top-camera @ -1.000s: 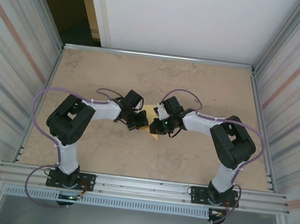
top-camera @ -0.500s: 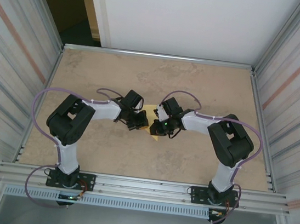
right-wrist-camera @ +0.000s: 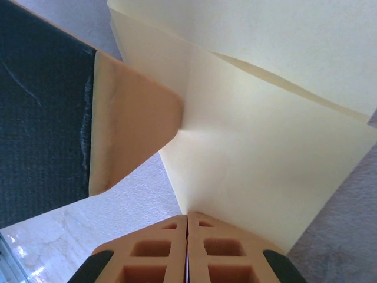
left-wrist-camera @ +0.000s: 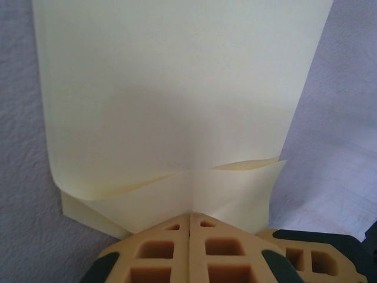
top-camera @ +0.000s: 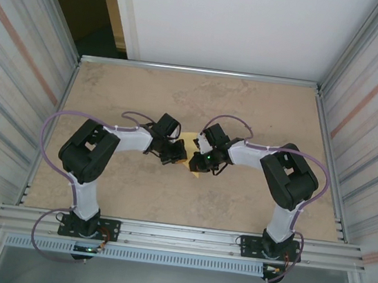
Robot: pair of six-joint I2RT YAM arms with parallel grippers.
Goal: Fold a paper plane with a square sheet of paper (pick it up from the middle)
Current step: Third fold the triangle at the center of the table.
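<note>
Nothing here can be read from where I stand: no words, labels, brand names, numbers or signs on anything. The pale yellow sheet of paper (left-wrist-camera: 177, 88) is plain on every face it turns to the cameras.

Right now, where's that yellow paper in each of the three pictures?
Top external: the yellow paper peeks out mid-table, between the left claw and right claw.
Left wrist: the paper covers the top and middle, pinched at the bottom by the left claw.
Right wrist: it runs from top centre to the right, pinched by the right claw.
Shared landmark: the table beneath the paper.
</note>
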